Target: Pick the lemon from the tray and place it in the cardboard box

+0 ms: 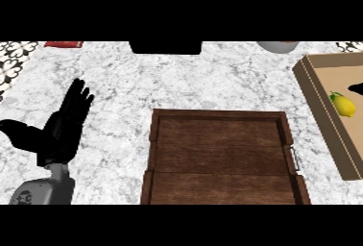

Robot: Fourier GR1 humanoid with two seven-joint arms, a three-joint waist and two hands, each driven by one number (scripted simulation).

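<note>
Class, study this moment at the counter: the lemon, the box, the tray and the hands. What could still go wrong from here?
1. The lemon lies inside the cardboard box near its left wall, with a black shape, perhaps the right hand, at the view's right edge; pulling away could nudge it.
2. The left hand rests open left of the wooden tray; a sideways swing might bump it.

A white marble counter (212,81) with grey veins fills the view. Patterned black-and-white tiles (14,60) show at its left edge.
</note>
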